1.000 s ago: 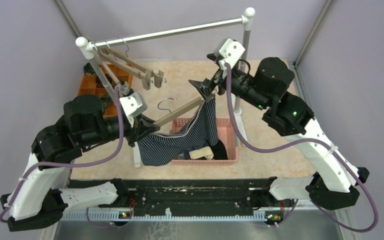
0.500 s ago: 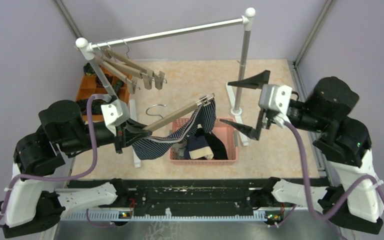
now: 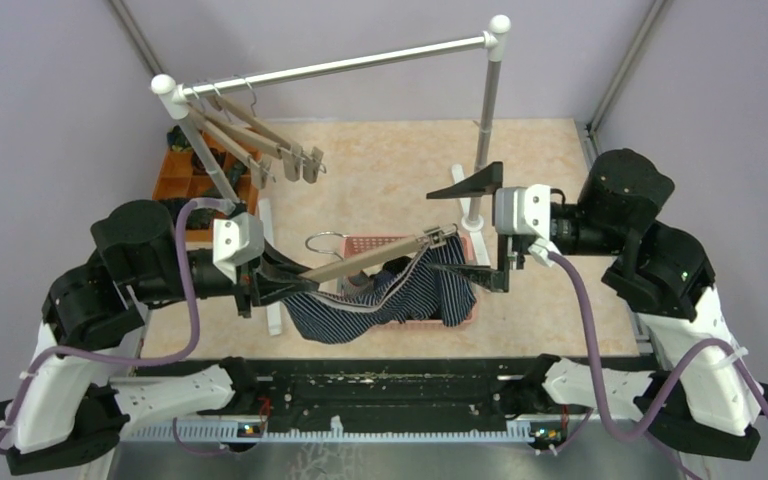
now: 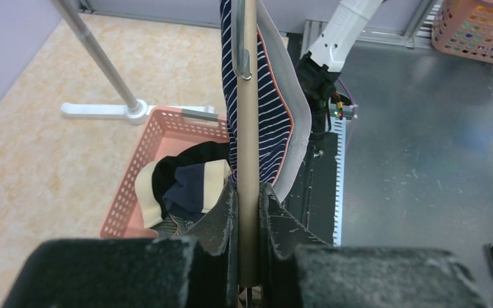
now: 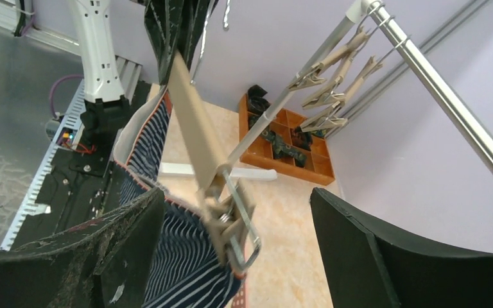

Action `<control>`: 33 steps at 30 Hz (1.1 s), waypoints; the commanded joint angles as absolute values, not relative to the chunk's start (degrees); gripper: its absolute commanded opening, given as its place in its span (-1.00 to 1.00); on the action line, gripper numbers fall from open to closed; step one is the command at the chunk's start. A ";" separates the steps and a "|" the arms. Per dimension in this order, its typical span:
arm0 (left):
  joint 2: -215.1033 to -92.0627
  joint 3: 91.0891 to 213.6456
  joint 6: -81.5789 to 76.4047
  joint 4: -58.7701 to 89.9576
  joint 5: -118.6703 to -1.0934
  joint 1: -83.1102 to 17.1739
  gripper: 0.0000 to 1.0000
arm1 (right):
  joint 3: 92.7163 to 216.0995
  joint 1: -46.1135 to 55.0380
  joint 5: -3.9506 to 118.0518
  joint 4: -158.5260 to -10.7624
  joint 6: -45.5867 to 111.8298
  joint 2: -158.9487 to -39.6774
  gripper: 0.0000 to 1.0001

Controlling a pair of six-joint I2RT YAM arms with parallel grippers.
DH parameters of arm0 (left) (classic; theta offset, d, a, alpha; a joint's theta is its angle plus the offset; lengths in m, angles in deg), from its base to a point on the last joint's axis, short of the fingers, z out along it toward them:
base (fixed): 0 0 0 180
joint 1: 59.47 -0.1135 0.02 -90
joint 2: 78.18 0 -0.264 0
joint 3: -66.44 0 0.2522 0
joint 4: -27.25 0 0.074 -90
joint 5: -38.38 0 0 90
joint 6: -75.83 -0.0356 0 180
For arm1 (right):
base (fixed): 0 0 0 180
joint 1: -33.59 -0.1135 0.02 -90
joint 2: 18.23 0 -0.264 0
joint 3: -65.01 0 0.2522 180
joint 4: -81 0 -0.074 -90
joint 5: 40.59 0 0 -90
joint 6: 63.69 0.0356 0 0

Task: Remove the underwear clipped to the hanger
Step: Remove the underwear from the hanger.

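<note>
Navy striped underwear [image 3: 360, 318] hangs from the hanger [image 3: 370, 259] at centre of the top view. It hangs in the air above the basket [image 3: 375, 242], with its lower fold reaching out beyond the rim at lower left. Other shorts [image 4: 180, 183] already lie in the basket.

Left fingers [image 3: 280, 281]: clamped tight on the wooden bar at its lower-left end, holding the hanger on a slant, high end to the right.

Right fingers [image 3: 472, 228]: spread wide, nothing in them. In the right wrist view they straddle the metal clip [image 5: 231, 224] at the bar's high end, one finger on each side, neither touching it.

Cloth is pinched at that clip. I cannot tell whether the clip nearer the left fingers has any hold on it.

Step in hand, my reading: lining up on the last clip so this piece can drop.

Next move: bring the right fingers onto the clip's lever ends and squeeze squarely while the left holds the bar steady. The clip is small and blurred in the wrist view, so a slip off it looks possible.
</note>
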State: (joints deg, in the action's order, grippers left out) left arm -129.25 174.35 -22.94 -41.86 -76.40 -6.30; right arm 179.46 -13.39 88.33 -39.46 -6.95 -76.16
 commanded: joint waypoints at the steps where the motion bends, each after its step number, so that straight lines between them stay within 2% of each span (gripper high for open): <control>1: -129.19 172.00 -23.51 -36.46 -80.90 -6.11 -1.00 | 179.38 -12.82 90.00 -42.66 -6.11 -77.05 0.66; 6: -128.83 170.89 -23.94 -36.22 -80.15 -6.09 -1.00 | 178.56 -12.87 88.79 -43.66 -5.76 -76.76 0.56; 11: -128.48 171.08 -23.80 -36.05 -78.91 -6.10 -1.00 | 178.61 -12.86 87.88 -43.62 -5.81 -77.01 0.15; 21: -126.94 171.74 -23.60 -36.21 -75.55 -6.07 -1.00 | 178.83 -12.82 89.06 -42.42 -6.92 -77.42 0.09; 26: -126.36 171.99 -23.67 -36.27 -75.08 -6.07 -1.00 | 178.95 -12.82 89.37 -41.97 -7.43 -77.24 -0.04; 29: -126.38 171.98 -23.68 -36.35 -74.90 -6.09 -1.00 | 178.79 -12.82 89.75 -42.14 -7.68 -76.98 -0.19; 33: -126.80 171.46 -23.76 -36.40 -74.98 -6.12 -1.00 | 178.59 -12.82 89.92 -42.61 -7.19 -77.01 -0.22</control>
